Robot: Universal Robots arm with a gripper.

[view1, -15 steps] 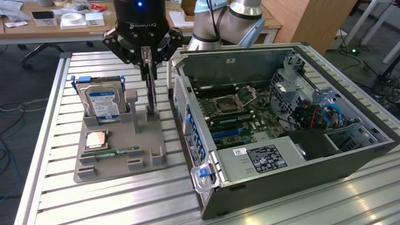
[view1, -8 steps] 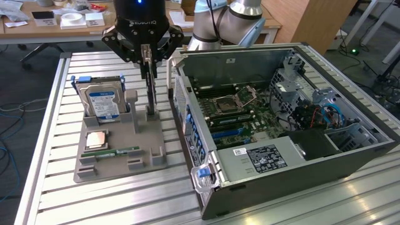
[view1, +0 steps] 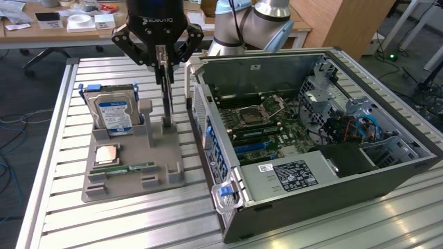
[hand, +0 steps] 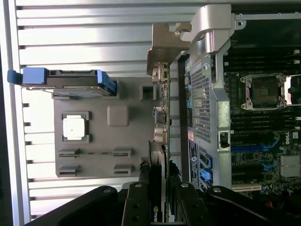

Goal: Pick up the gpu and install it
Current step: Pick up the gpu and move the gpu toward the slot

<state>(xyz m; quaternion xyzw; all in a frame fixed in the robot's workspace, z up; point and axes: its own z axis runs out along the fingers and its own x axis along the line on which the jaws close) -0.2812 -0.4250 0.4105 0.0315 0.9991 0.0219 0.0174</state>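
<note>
while the gpu (view1: 168,104) stands up on the gray holder (view1: 132,181), gripper (view1: 162,67) closed partway, pinching its top, computer case (view1: 312,197) beside

Black two-finger gripper (hand: 158,178) clamps the thin dark gpu card with silver bracket (hand: 159,141) edge-on, between grey plastic tray (hand: 99,155) and open metal computer case (hand: 211,94).

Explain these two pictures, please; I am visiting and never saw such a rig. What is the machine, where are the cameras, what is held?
The machine is a robot arm with a black gripper. One picture comes from a camera off the arm, the other from a camera on its wrist. On the slatted metal table sit a grey parts holder with a hard drive and a memory stick, and an open computer case. The gripper is shut on the gpu, a thin card standing upright at the holder.
</note>
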